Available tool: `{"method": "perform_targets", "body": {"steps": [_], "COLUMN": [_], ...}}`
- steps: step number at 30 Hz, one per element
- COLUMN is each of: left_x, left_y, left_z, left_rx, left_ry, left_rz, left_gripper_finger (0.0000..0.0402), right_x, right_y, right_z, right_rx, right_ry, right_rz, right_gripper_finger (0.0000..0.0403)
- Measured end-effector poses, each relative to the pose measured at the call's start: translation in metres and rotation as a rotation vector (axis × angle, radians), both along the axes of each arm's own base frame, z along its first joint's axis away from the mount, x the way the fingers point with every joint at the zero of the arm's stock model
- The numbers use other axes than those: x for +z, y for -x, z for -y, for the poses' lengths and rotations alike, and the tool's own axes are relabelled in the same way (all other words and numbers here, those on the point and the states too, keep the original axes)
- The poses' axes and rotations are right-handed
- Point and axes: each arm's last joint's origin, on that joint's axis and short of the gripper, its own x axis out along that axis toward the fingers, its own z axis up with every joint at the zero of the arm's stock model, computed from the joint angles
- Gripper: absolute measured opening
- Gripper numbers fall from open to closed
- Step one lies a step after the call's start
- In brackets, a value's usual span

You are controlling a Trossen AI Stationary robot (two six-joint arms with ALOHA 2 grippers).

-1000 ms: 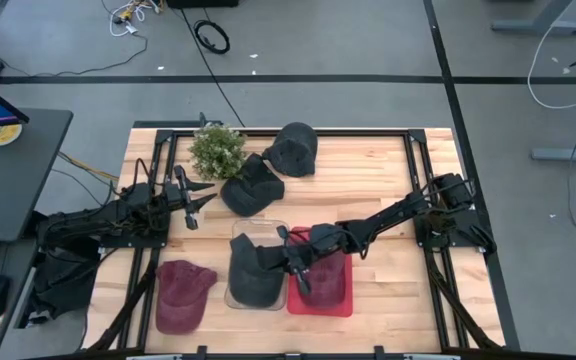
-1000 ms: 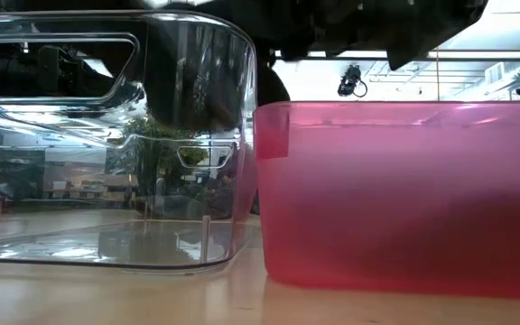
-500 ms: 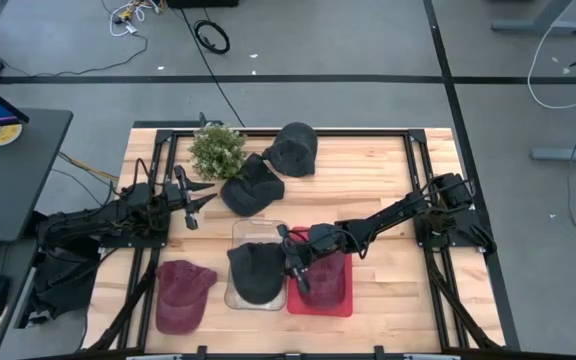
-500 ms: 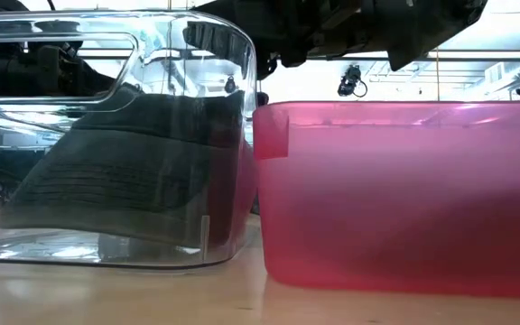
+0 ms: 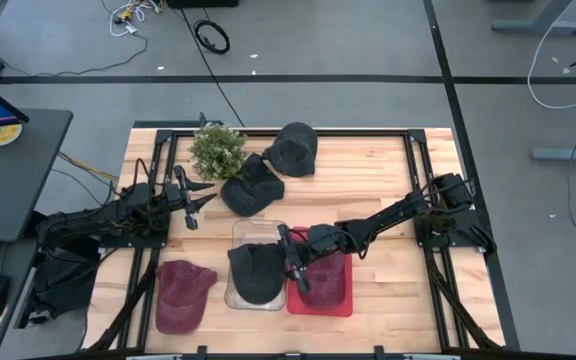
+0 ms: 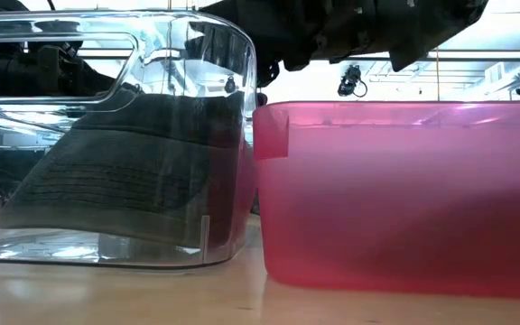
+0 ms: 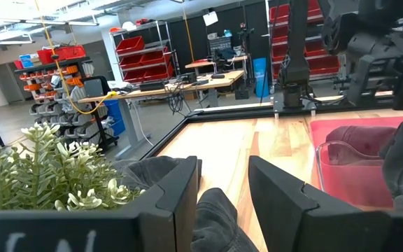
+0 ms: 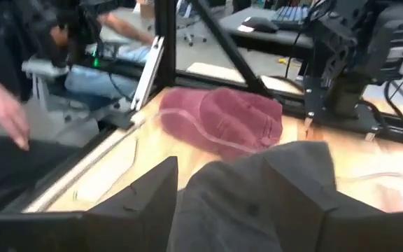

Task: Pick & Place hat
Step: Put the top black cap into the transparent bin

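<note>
We see a dark cap lying in the clear bin near the table's front edge. Its long axis runs front to back, with the brim toward the front; in the low view it slopes down toward that picture's left inside the bin's wall.

Touching the bin on its right is the red bin. A maroon cap lies left of the clear bin, apart from it. Behind the bins rest two more dark caps, one just beside a small plant and one farther back.

Our right gripper hovers over the seam between the two bins, right at the dark cap's edge. Its fingers stand spread, with the cap's fabric showing between them; we cannot tell whether they touch it.

Our left gripper waits by the plant with its fingers apart, holding nothing.
</note>
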Motion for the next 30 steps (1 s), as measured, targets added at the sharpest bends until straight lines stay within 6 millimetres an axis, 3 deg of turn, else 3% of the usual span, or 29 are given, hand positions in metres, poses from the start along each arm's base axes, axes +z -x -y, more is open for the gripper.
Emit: {"method": "perform_targets", "body": {"steps": [4,9,17,23,30], "left_x": [0.0,0.0,0.0,0.0,0.0], "left_y": [0.0,0.0,0.0,0.0,0.0], "left_z": [0.0,0.0,0.0,0.0,0.0], "left_rx": [0.0,0.0,0.0,0.0,0.0], "left_ry": [0.0,0.0,0.0,0.0,0.0], "left_rz": [0.0,0.0,0.0,0.0,0.0], "left_gripper_finger": [0.0133,0.0133,0.0133,0.0133,0.0133], "right_x": [-0.004,-0.001,0.024,0.048,0.055], "right_y": [0.003,0.003,0.025,0.046,0.053], "right_z": [-0.006,0.001,0.013,0.022,0.036], "right_rx": [-0.027,-0.217,-0.417,-0.463,-0.495], "right_ry": [0.082,0.123,0.228,0.261,0.272], "right_rz": [-0.02,-0.027,-0.149,-0.218,-0.264], "right_gripper_finger": [0.0205,0.0193,0.0172,0.0161,0.0152]}}
